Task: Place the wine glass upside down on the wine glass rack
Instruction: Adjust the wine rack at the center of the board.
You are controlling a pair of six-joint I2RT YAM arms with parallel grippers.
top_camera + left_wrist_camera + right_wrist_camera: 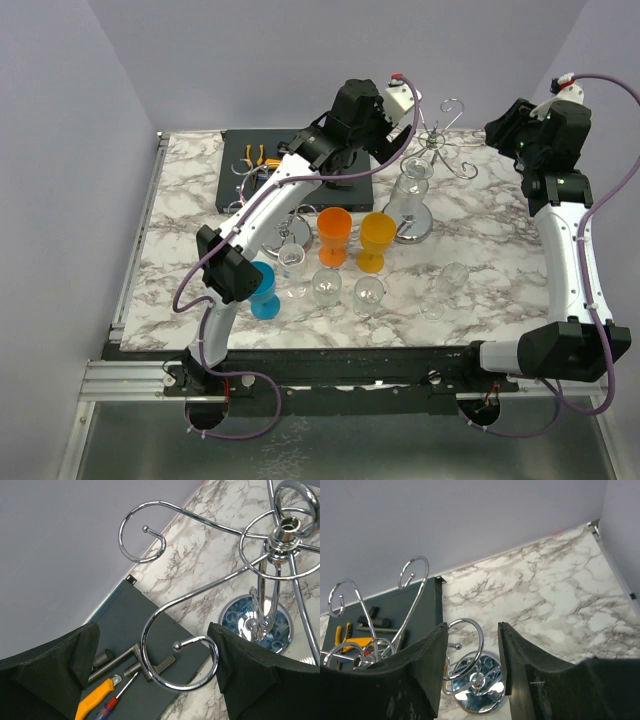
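Observation:
The chrome wine glass rack point(440, 150) stands at the back of the marble table on a round mirror base point(413, 228). In the top view a clear glass point(408, 195) appears to hang upside down beside its pole. Several clear wine glasses point(327, 287) stand near the front. My left gripper point(154, 635) is open, with an empty rack curl point(180, 652) lying between its fingers. My right gripper point(472, 630) is also open, high over the rack, with another curl point(467, 647) showing in the gap and nothing held. From above, the right gripper point(500, 130) is just right of the rack.
Orange point(334, 235), yellow point(377, 240) and blue point(263, 290) goblets stand among the clear glasses. A dark mat point(290, 165) at the back left holds an orange knife point(95, 700), a screwdriver and metal parts. Grey walls close off the back and sides.

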